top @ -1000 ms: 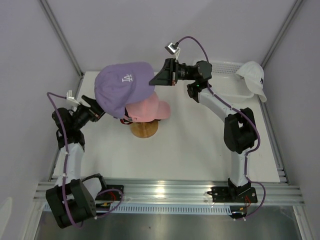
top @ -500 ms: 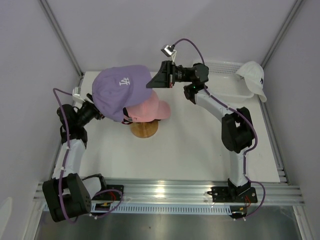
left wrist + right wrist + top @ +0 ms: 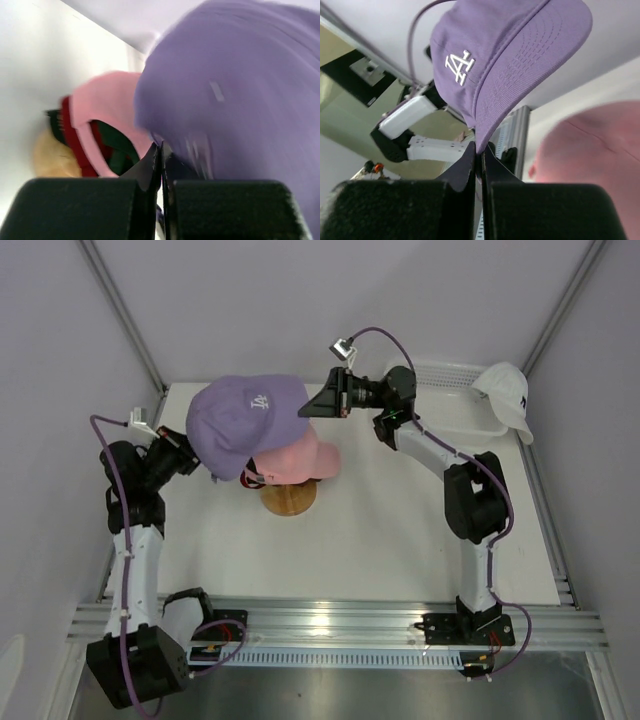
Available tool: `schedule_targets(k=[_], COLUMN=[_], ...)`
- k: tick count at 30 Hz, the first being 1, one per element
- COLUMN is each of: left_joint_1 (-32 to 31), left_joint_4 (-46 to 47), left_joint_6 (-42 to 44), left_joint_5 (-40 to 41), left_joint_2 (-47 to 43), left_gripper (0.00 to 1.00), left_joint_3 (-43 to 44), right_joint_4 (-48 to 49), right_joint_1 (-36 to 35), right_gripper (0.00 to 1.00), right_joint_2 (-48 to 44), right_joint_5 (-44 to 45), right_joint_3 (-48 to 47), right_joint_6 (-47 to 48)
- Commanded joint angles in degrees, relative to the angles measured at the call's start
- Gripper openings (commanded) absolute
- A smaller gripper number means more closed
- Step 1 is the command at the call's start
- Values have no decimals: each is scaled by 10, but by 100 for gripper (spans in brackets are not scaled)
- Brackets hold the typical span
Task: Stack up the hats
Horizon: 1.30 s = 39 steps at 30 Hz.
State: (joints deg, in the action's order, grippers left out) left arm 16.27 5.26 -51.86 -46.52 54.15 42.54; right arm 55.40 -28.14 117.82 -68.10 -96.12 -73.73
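Note:
A lavender hat [image 3: 248, 418] with a white logo hangs in the air over the stack, held at both ends. My right gripper [image 3: 306, 408] is shut on its brim edge [image 3: 479, 145]. My left gripper [image 3: 203, 466] is shut on its rear edge, where purple fabric [image 3: 240, 90] fills the left wrist view above the closed fingers [image 3: 150, 165]. Below it, a pink hat [image 3: 295, 460] tops the stack on the wooden stand [image 3: 290, 498]. A red hat [image 3: 75, 142] shows under the pink hat [image 3: 107, 97]. A white hat [image 3: 508, 392] rests on the basket's right end.
The white mesh basket [image 3: 448, 418] stands at the back right, behind my right arm. Metal frame posts rise at both back corners, with grey walls close on either side. The rail with the arm bases runs along the near edge.
My left gripper went from open to shut at the lavender hat's rear edge. My right gripper moved slightly down.

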Motion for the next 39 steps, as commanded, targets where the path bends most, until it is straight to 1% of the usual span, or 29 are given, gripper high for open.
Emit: schedule_targets(k=[1,2,6,7,9,10,11,12,13,14,16,17,20,22,23,26,27,29,30,31,34,37,39], left_joint_1=[-2,-2,-13,-21,-60,-75,-103,-115,-124,-134,-140,-143,-143,-144,-145,-145,-145,-146,-146,-146,-146,-147,-146], left_joint_4=[-163,-184,-206,-228,-258,-287,-300,-309,-320,-324,-325,-325,-323,-325,-329,-329,-329,-329,-331,-332,-335,-346,-354], left_joint_6=[109,116,133,147,169,191,200,207,216,216,217,218,216,216,216,219,221,222,224,225,228,229,231], left_joint_5=[132,138,151,159,199,212,224,240,243,243,245,246,253,257,260,267,269,281,285,287,288,290,295], left_joint_2=[-32,-35,-32,-26,-14,2,12,23,42,49,62,64,70,75,82,91,96,99,104,107,117,118,112], left_gripper=[1,1,1,1,1,1,1,1,1,1,1,1,1,1,1,1,1,1,1,1,1,1,1], left_joint_3=[55,73,113,132,153,185,195,204,222,229,238,239,242,241,240,231,228,217,210,209,199,183,170], right_joint_4=[-90,-86,-37,-17,19,74,108,174,205,229,276,281,277,249,212,151,118,80,32,6,-65,-147,-203], right_joint_1=[50,67,100,106,120,125,128,134,143,147,151,151,151,152,155,163,165,170,172,172,170,163,157], right_gripper=[0,0,0,0,0,0,0,0,0,0,0,0,0,0,0,0,0,0,0,0,0,0,0], right_joint_2=[-33,-36,-30,-28,-26,-22,-19,-15,-11,1,14,22,29,33,36,33,29,24,23,22,23,29,36], right_joint_5=[38,40,59,70,83,93,97,109,113,118,120,121,129,133,134,133,135,139,141,144,155,169,177], right_joint_3=[38,49,102,116,162,178,209,222,233,241,249,249,244,235,233,238,243,257,259,259,257,241,226], right_joint_6=[95,87,57,43,20,-19,-43,-67,-89,-132,-163,-176,-175,-169,-151,-111,-77,-42,-21,18,77,127,143])
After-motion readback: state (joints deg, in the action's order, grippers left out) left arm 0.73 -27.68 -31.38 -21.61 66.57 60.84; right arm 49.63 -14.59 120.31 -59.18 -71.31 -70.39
